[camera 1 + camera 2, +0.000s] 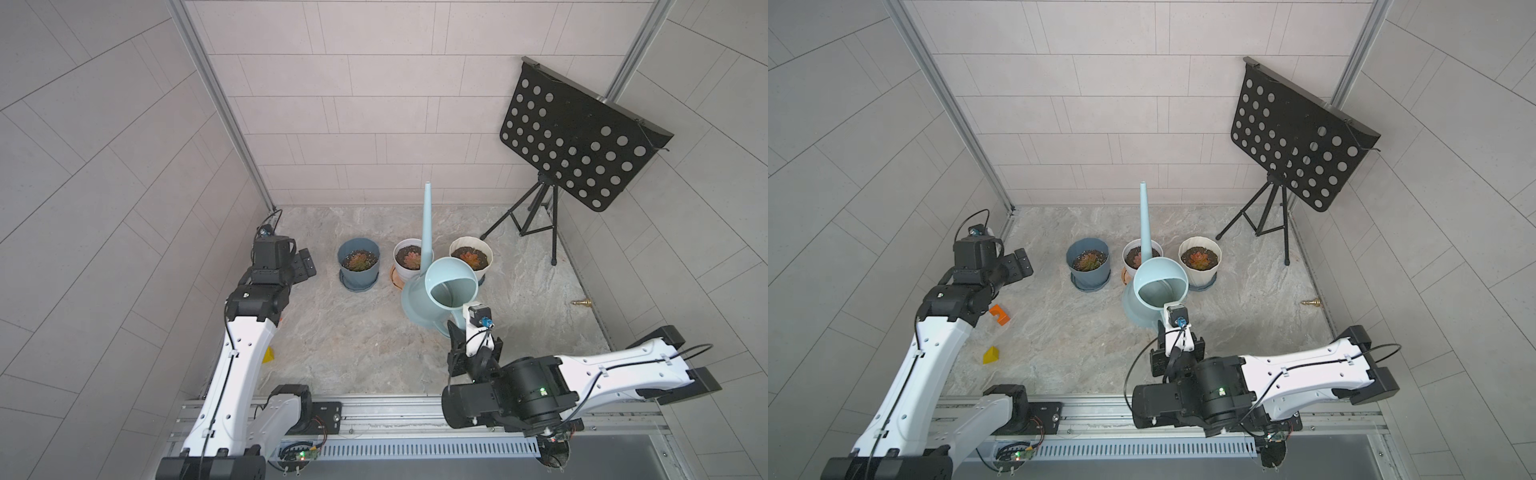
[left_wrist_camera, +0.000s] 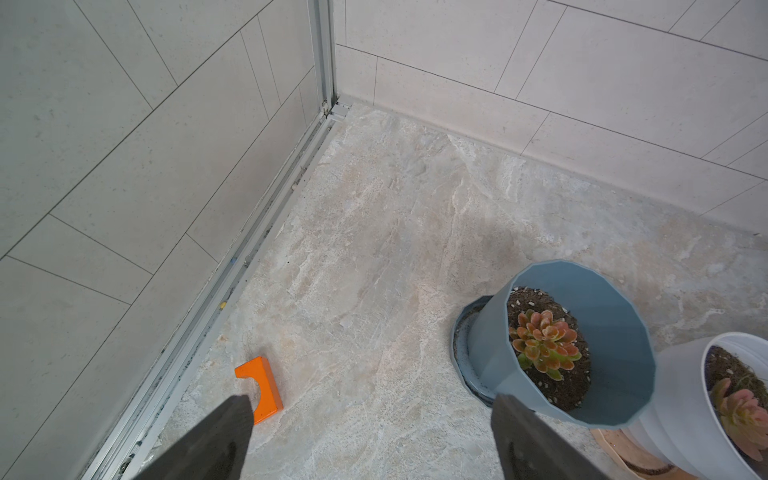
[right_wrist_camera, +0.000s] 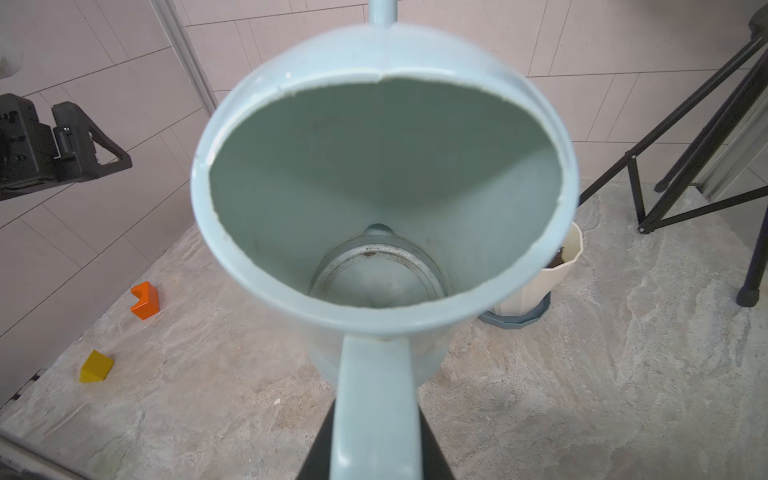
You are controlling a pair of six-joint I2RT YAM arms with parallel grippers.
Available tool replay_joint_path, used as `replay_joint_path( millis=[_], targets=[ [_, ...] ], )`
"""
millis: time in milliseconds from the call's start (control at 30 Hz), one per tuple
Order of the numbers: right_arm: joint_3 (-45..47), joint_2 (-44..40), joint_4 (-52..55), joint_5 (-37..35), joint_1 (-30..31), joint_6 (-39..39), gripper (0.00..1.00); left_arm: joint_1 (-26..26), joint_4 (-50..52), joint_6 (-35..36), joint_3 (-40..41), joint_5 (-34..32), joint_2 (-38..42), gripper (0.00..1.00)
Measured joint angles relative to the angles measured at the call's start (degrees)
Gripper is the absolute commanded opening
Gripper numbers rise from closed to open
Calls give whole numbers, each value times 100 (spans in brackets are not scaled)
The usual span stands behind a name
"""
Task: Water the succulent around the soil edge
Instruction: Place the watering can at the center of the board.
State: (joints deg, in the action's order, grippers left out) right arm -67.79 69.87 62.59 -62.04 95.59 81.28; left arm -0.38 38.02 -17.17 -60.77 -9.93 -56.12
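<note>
Footage from the right wrist alone looks into the pale blue watering can [image 3: 382, 174] — wide mouth, stained ring at the bottom — and shows its handle [image 3: 376, 386] clenched in the right hand [image 3: 376, 440]; the left wrist view shows the left hand [image 2: 372, 405] released, fingers [image 2: 224, 436] wide apart near an orange block [image 2: 259, 388] and a blue pot [image 2: 490, 353]. In both top views the can is upright before three succulents [image 1: 357, 262], orange-pink rosettes in dark soil, its spout [image 1: 427, 224] crossing the middle white pot [image 1: 402, 271].

Watering can [image 1: 419, 309] stands before white pot [image 1: 402, 272], spout [image 1: 427, 224] over it. Open floor [image 2: 374, 249] between blue pot [image 2: 490, 357] and left wall [image 2: 124, 166]. Music stand [image 1: 573, 137] crowds far right corner.
</note>
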Motion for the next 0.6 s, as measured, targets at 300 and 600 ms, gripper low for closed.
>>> replay_joint_path(
  millis=[300,600],
  targets=[
    [-197,872,584,437,-262,1082,0,-4,0,-46,48,-39,-4,97],
    [-122,1362,-111,1067,-846,715,0,-39,-2,-42,107,-35,-31,97]
  ],
)
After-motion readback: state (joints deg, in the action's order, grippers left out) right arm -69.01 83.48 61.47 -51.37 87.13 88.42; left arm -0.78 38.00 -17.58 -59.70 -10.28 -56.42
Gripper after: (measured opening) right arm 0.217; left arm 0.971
